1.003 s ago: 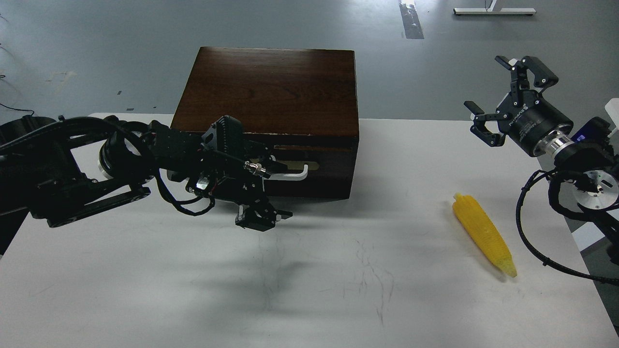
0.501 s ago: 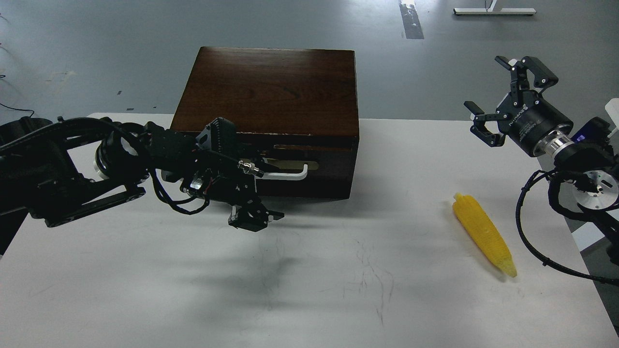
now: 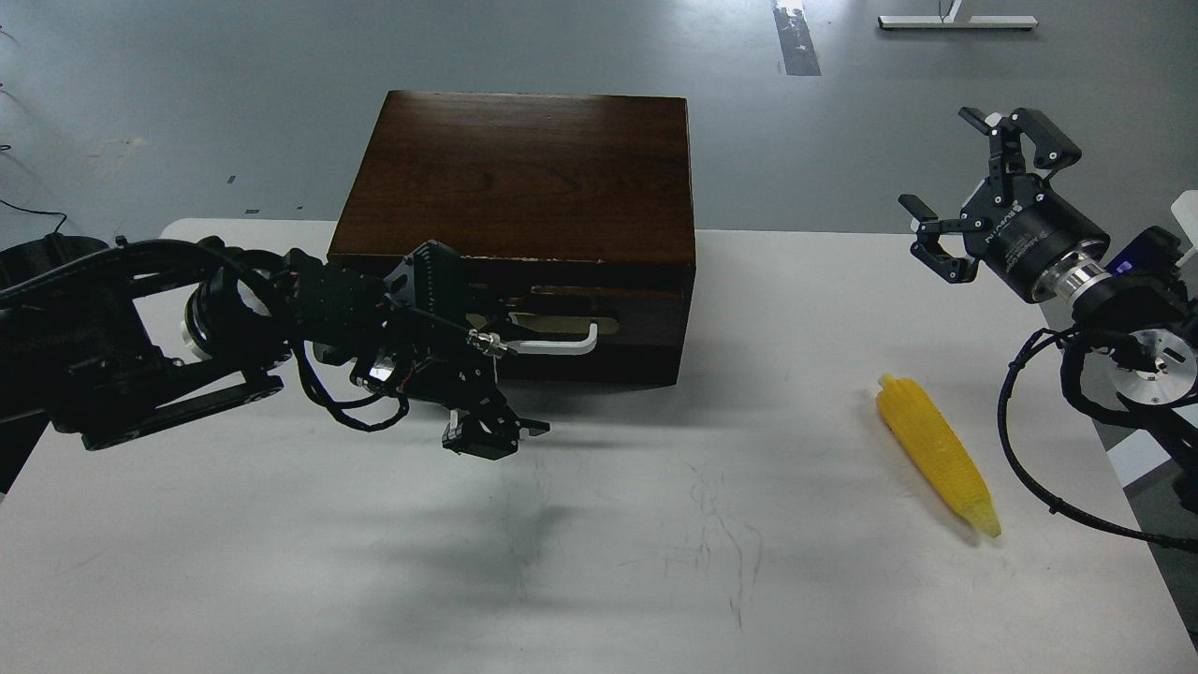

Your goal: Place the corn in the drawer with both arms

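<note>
The yellow corn (image 3: 936,454) lies on the white table at the right, its pale tip pointing toward me. The drawer (image 3: 599,323) sits shut in the front of the dark cabinet, with its white bar handle (image 3: 562,343) showing. My left gripper (image 3: 519,379) is right in front of the drawer's left part, open, with one finger by the handle's left end and the other finger (image 3: 491,436) low over the table. Whether it touches the handle is hidden. My right gripper (image 3: 941,159) is open and empty, raised above and behind the corn.
The dark wooden cabinet (image 3: 524,173) stands at the table's back centre. The white table (image 3: 599,562) ends close to the corn on the right. Black cables hang by my right arm (image 3: 1020,440).
My left gripper has shifted slightly to the left and down in front of the drawer. The drawer, the corn and my right arm have not moved.
</note>
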Controlling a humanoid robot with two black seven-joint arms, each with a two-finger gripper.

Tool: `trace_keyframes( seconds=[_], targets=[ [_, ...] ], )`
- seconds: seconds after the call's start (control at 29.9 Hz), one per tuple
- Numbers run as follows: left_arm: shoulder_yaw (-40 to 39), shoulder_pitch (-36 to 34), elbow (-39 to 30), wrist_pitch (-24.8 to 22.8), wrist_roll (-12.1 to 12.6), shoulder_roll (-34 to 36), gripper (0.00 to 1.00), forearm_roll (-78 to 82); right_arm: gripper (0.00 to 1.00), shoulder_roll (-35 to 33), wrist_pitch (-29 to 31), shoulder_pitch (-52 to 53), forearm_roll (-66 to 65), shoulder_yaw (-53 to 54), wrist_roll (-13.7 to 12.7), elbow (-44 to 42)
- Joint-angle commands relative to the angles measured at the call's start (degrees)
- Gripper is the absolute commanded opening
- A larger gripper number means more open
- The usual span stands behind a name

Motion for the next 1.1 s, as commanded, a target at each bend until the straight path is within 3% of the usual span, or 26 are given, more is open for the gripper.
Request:
trace_keyframes(
  seconds=[0.0, 1.07],
  targets=[
    [-0.04, -0.11, -1.39, -0.01, -0.02, 0.9, 0.98, -0.01, 1.0, 0.09, 0.0, 0.23, 0.0, 0.0, 0.0, -0.41],
    [2.25, 0.69, -7.72, -0.01, -0.02, 5.03, 0.98, -0.01, 1.0, 0.45, 0.0, 1.03, 0.0, 0.0, 0.0, -1.29]
  ],
)
